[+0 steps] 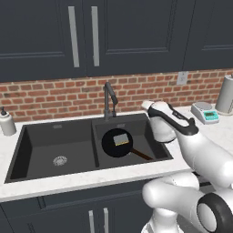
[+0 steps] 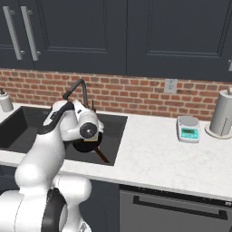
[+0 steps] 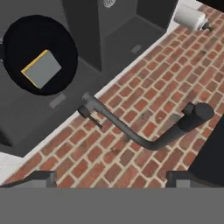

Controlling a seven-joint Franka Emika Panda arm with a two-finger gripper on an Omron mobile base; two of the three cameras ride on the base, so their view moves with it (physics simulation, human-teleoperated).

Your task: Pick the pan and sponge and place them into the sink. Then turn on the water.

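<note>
The black pan [image 1: 111, 145] lies in the right basin of the dark double sink [image 1: 41, 150], its brown handle [image 1: 142, 155] pointing toward the front right. The sponge [image 1: 121, 139] rests on the pan; in the hand view its grey-green face with a yellow edge [image 3: 41, 69] sits on the pan [image 3: 26, 39]. My gripper [image 3: 113, 177] is open with nothing between its fingertips [image 3: 39, 177]. It hovers above the sink's back edge, looking at the dark faucet [image 3: 131, 133] against the brick wall. The arm's wrist [image 1: 161, 125] is over the sink's right end.
The faucet [image 1: 109, 98] stands behind the divider between the basins, with a small lever [image 3: 89, 116] at its base. A soap dispenser [image 1: 6, 122] sits at the left. A kitchen scale [image 2: 188, 128] and a paper towel roll [image 2: 222, 115] stand on the right counter.
</note>
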